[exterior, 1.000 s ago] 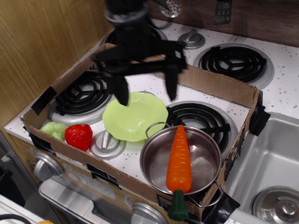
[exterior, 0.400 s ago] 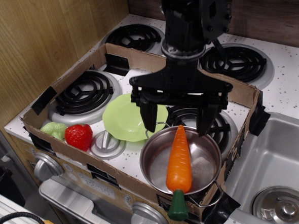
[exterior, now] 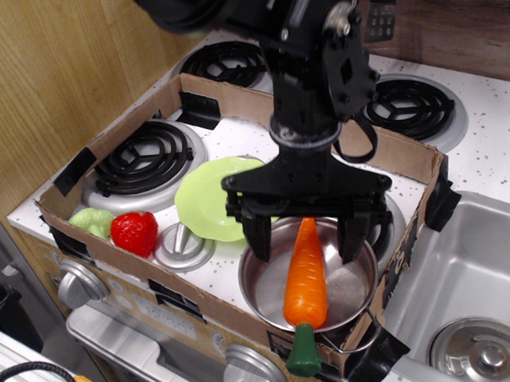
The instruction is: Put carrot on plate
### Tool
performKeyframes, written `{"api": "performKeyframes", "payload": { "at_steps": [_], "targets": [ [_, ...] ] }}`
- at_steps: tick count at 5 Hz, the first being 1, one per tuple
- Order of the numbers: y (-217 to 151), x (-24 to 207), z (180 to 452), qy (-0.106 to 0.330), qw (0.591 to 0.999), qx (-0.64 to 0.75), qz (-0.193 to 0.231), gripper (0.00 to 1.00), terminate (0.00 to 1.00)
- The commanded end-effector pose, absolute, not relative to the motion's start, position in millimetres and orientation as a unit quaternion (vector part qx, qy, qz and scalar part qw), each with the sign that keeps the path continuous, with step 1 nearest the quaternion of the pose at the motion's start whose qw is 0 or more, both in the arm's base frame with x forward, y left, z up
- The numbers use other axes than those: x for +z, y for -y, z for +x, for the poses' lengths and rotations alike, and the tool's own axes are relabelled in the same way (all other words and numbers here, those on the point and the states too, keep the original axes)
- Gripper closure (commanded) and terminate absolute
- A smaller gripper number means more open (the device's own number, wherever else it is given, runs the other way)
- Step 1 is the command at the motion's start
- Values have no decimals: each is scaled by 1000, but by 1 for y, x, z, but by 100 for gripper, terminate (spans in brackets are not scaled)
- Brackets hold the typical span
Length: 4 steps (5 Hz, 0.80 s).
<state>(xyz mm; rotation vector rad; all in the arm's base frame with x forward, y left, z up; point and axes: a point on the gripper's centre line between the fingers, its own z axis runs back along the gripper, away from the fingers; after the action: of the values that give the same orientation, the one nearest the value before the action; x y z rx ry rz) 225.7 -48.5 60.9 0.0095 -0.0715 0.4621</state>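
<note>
Writing that can be read appears nowhere on the toy stove or the cardboard tray [exterior: 408, 151] that fences part of the counter; the dark patches on the cardboard are only black tape. One carrot [exterior: 305, 279] lies in the one steel pot [exterior: 262, 281] at the front edge of the counter, its tapered tip toward the back and its dark green stem end poking over the pot's front rim and the cardboard wall. One lime-green plate [exterior: 205, 198] sits just left of the pot, toward the middle of the tray, partly behind the gripper. One red strawberry [exterior: 135, 233] and one pale green leafy toy [exterior: 91, 223] rest side by side, touching, near the front-left corner. Four coil burners show, two inside the tray and two beyond it at the back edge. One sink [exterior: 482, 285] takes the front-right corner, with a round metal lid lying in it. Two slotted utensils hang on the back wall.

The gripper [exterior: 306, 236] hangs over the pot with its two black fingers spread wide, one on each side of the carrot's upper half, jaws released and gripping nothing
</note>
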Motion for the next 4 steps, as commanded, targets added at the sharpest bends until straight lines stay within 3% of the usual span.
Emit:
{"api": "performKeyframes", "payload": {
  "at_steps": [1,2,3,4],
  "targets": [
    [44,40,234,52,972,227,-12,0,0],
    [42,34,234,55,973,222,-17,100,0],
    [41,46,236,49,974,221,-9,100,0],
    [42,61,241,3,970,232,-68,100,0]
  ]
}}
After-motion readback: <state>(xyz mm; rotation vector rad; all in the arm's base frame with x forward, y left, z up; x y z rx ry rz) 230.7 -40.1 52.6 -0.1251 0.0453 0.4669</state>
